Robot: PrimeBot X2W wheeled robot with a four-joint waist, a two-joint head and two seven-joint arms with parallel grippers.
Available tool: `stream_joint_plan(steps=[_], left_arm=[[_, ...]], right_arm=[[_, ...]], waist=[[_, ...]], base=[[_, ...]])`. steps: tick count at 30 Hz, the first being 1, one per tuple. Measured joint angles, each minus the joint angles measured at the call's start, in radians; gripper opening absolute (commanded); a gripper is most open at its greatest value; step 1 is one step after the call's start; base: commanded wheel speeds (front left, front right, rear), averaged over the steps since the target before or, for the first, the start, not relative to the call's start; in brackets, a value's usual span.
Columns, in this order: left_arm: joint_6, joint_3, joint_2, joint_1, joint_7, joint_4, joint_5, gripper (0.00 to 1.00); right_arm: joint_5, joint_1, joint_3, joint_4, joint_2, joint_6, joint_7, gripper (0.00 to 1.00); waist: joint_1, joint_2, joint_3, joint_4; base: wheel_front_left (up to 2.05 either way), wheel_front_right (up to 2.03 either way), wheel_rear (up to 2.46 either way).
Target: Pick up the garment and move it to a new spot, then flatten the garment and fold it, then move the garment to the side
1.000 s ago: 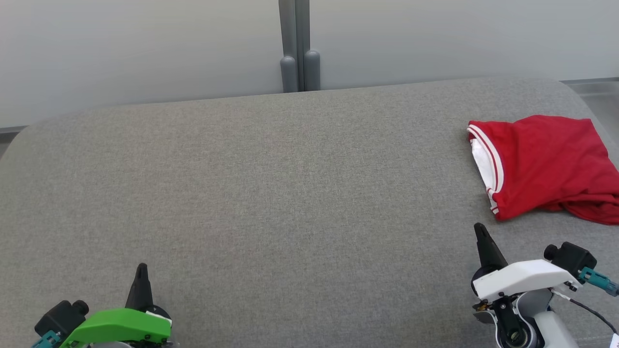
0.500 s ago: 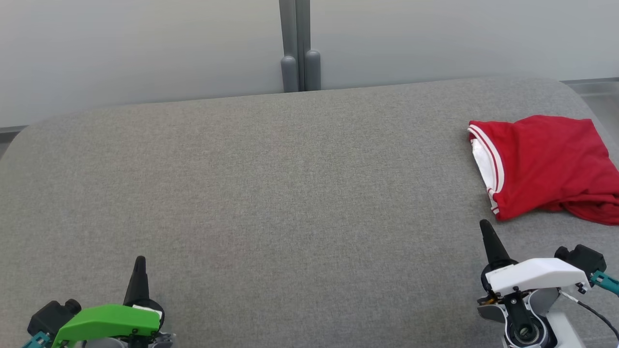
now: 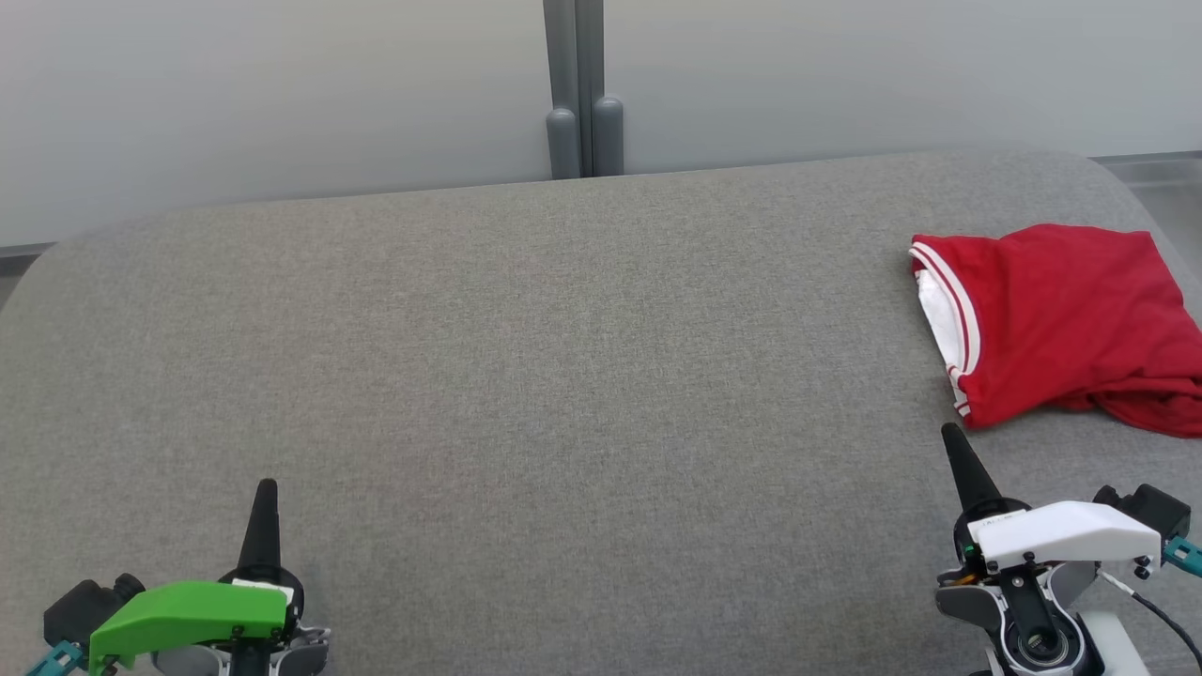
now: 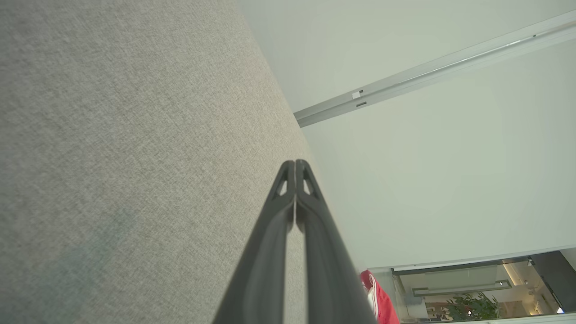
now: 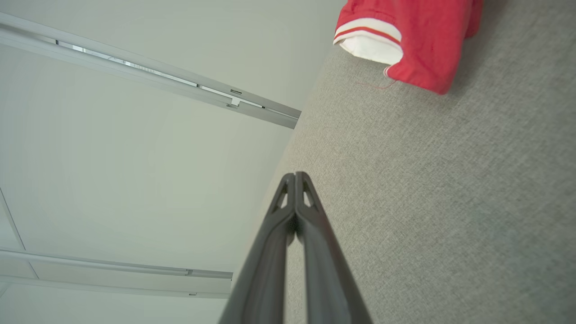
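On your grey fabric surface [image 3: 563,376], far right: folded red garment [image 3: 1061,319], white-trimmed. Left gripper [image 3: 267,488], your near left: fingers pressed together, holding nothing. Right gripper [image 3: 951,434], near the garment, apart: likewise.

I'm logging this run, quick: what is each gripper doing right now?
Left gripper: closed, holding nothing.
Right gripper: closed, holding nothing; the red garment lies apart from it on the grey surface.
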Motion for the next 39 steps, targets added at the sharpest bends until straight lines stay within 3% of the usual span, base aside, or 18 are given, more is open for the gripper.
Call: stream_joint_plan(steps=[39], left_arm=[[-0.029, 0.029, 0.002, -0.021, 0.081, -0.054, -0.312, 0.0]], right_arm=[[0.323, 0.02, -0.046, -0.071, -0.002, 0.0, 0.079, 0.0]], waist=[[0.0, 0.0, 0.001, 0.004]], base=[[0.0, 0.0, 0.0]])
